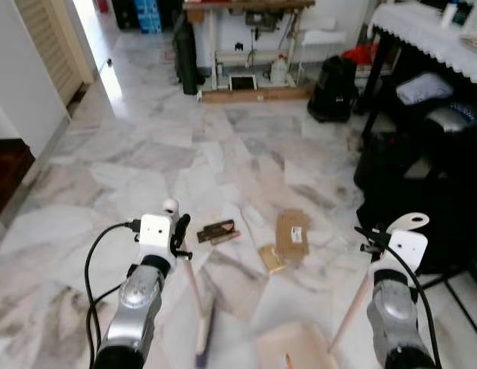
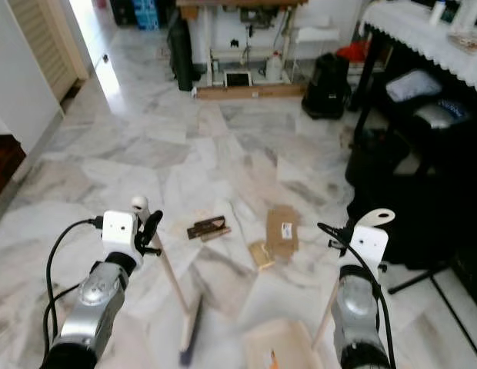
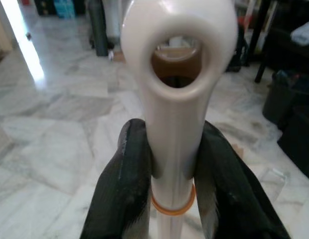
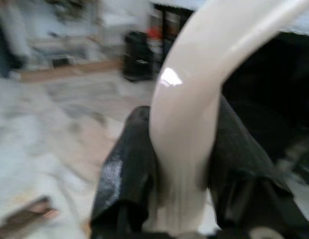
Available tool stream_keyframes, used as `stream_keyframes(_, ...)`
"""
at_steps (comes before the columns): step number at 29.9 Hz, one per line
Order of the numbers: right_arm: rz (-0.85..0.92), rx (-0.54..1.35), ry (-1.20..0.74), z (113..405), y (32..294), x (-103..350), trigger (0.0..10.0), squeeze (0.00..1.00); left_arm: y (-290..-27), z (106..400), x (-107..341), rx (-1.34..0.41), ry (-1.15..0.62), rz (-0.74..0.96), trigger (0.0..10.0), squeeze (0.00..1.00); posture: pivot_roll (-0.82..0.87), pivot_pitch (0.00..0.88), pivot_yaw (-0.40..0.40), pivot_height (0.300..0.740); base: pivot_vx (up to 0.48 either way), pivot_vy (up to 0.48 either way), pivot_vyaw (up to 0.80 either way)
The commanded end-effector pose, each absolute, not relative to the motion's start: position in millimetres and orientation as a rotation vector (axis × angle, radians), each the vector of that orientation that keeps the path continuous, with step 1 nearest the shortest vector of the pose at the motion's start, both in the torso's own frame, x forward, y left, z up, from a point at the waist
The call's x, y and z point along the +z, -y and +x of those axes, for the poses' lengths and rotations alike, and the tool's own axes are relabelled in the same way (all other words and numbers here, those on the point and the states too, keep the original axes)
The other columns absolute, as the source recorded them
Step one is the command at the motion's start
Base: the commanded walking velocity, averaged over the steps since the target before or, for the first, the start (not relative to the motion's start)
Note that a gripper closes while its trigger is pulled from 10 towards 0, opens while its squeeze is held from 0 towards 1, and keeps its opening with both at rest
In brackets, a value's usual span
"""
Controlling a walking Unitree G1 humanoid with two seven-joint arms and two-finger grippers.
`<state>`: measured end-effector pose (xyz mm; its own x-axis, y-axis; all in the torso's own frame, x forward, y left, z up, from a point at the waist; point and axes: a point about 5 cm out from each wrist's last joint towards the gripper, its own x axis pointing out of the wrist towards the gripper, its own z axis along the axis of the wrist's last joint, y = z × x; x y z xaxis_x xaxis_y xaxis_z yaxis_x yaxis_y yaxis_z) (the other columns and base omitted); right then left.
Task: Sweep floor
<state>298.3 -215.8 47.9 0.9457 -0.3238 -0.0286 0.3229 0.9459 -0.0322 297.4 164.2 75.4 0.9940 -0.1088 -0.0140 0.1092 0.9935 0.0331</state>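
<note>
- Flat brown cardboard scraps [image 1: 291, 234] and a small dark piece of litter [image 1: 218, 231] lie on the white marble floor [image 1: 146, 154], just ahead of both tools.
- Cream-handled broom [image 1: 194, 296]: clamped in the left gripper [image 1: 177, 231], head toward the scraps.
- Cream-handled dustpan [image 1: 300, 347]: handle clamped in the right gripper [image 1: 377, 240], pan nearer the robot than the scraps.

Broom [image 1: 194, 288]: cream handle with a hanging-hole tip, orange ring just below it. It slants down from the left end effector [image 3: 172, 164], head low on the floor, blurred. Dustpan [image 1: 296, 346]: tan tray flat on the marble floor [image 1: 146, 165] near the bottom edge; its long cream handle [image 1: 352, 307] rises at a tilt to the right end effector [image 4: 182, 164], ending in a flat looped tip. Debris ahead on the floor: dark brown scrap [image 1: 218, 231], flat cardboard piece with white label [image 1: 292, 233], small tan piece [image 1: 271, 258] touching it.
</note>
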Motion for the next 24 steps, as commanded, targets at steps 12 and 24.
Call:
stream_keyframes(12,-0.017,-0.356,-0.011,299.1,222.7,52.7,10.0,0.00,-162.3,303.9,89.3,-0.116,0.048,0.064,10.0,0.00,-0.02,0.000,0.000,0.740,0.373,0.000,0.00)
stream_keyframes(24,-0.001,-0.357,-0.025,299.4,222.1,51.0,10.0,0.00,-162.1,304.1,89.3,-0.118,0.048,0.060,10.0,0.00,-0.01,0.000,-0.002,0.740,0.373,0.000,-0.46)
